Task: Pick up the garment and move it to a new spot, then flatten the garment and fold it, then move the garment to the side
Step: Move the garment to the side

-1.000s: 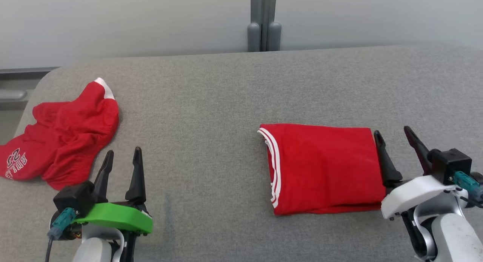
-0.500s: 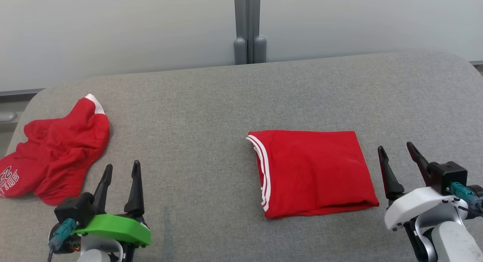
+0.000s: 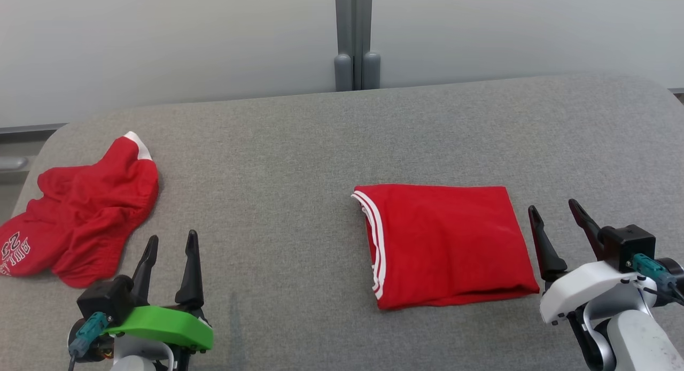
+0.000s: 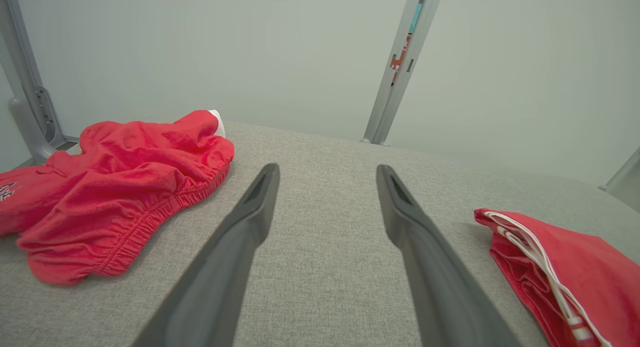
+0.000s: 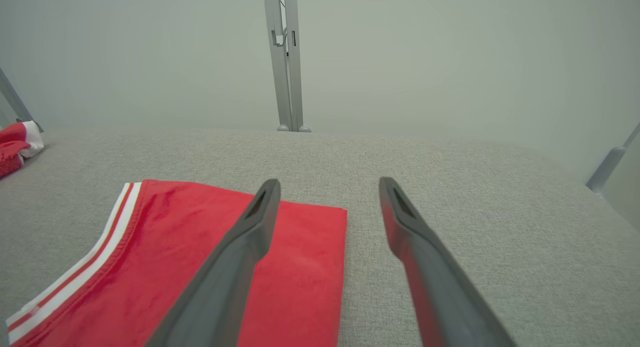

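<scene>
While both sets of fingers point(image 5: 232, 267) stand wide apart and hold nothing, the folded garment point(image 3: 449, 242) lies flat on the grey worktop point(image 3: 299, 146), its right edge just beside the right gripper point(image 3: 552, 205). Moving it aside looks like the step in hand: come in low at that edge, pinch every layer together, and drag slowly so the fold survives. The left gripper point(image 3: 172, 235) hovers near a crumpled garment point(image 3: 85, 221).

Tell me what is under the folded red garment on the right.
The folded red garment lies flat on the grey padded surface. At its white-striped edge, its own stacked layers show. Anything between fabric and surface is covered and cannot be seen.
</scene>
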Robot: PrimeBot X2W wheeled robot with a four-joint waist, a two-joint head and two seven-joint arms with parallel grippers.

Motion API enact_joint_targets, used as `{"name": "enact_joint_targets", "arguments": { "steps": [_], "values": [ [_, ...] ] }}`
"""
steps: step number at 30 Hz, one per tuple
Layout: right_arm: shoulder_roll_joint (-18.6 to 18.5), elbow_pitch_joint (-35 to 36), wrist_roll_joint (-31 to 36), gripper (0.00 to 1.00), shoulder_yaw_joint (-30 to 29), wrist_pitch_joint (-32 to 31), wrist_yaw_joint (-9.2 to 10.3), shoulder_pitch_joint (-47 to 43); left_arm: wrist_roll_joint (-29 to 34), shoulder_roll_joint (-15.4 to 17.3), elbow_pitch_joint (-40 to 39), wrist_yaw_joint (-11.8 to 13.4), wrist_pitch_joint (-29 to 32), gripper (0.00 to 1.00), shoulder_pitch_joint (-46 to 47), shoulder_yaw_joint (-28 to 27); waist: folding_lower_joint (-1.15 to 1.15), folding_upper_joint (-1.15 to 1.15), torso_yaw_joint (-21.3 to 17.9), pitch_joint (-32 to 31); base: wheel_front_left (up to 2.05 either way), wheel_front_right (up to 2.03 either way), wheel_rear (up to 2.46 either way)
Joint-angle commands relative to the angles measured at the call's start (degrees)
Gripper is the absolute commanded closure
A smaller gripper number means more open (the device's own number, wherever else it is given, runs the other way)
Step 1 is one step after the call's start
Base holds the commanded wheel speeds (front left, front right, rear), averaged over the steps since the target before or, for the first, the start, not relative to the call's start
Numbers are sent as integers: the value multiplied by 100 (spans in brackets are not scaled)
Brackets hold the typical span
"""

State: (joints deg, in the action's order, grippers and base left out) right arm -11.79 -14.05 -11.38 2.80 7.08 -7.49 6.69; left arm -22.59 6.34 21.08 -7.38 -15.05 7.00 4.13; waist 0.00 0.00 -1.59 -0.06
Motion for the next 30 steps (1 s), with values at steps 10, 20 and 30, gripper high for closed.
{"name": "enact_joint_targets", "arguments": {
  "steps": [10, 20, 30],
  "values": [
    [-138, -148, -285, 0, -50, -1009, 1, 654, 148, 23, -440, -10, -15, 0, 111, -64, 0, 0, 62, 360, 0, 0, 0],
    [-92, -1130, -857, 0, -375, -3540, 2, 1508, 232, -52, -781, -10, -15, 0, 377, 52, 0, 0, 370, 967, 0, 0, 0],
    [235, -1818, -946, 29, -491, -5043, 0, 1738, 209, -17, -734, -10, -15, 0, 461, 73, 0, 0, 529, 1198, 0, 0, 0]
  ]
}}
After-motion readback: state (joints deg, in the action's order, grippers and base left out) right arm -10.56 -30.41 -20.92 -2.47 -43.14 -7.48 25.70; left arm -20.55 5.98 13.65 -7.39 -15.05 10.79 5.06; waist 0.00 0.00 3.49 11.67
